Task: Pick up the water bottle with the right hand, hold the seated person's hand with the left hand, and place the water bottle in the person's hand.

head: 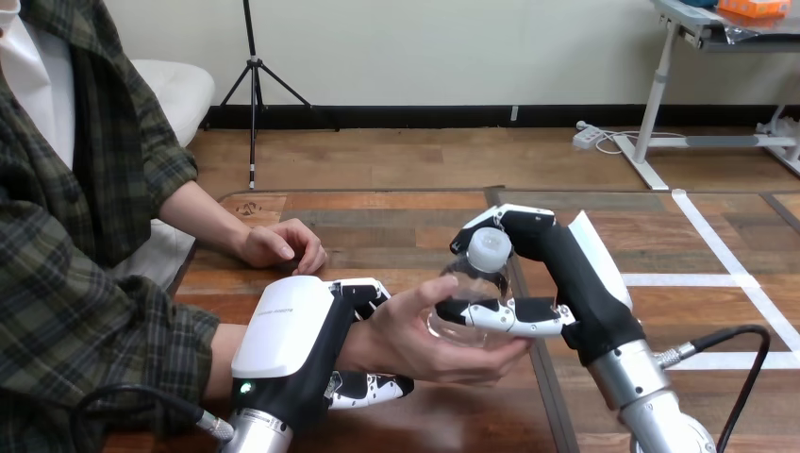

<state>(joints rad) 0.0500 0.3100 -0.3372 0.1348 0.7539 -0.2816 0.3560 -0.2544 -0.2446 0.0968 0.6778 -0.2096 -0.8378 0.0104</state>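
As I watch through the head camera, my right hand [575,283] is clamped on the bottle [467,283]. Its fingers curl over the top beside the white cap [490,251] and its thumb crosses the lower body, so it pinches the bottle from both sides. The bottle leans, cap toward the far side, above the table [396,217]. Its base sits in the person's sideways hand [415,344], whose thumb lies against the clear side. That hand and my right hand are both on the bottle. My left hand [288,344] is closed round the wrist [363,344] of the sideways hand (fingers curled over the top, thumb beneath). The person's other hand [281,245] rests on the table, well apart from the bottle, toward the far left.
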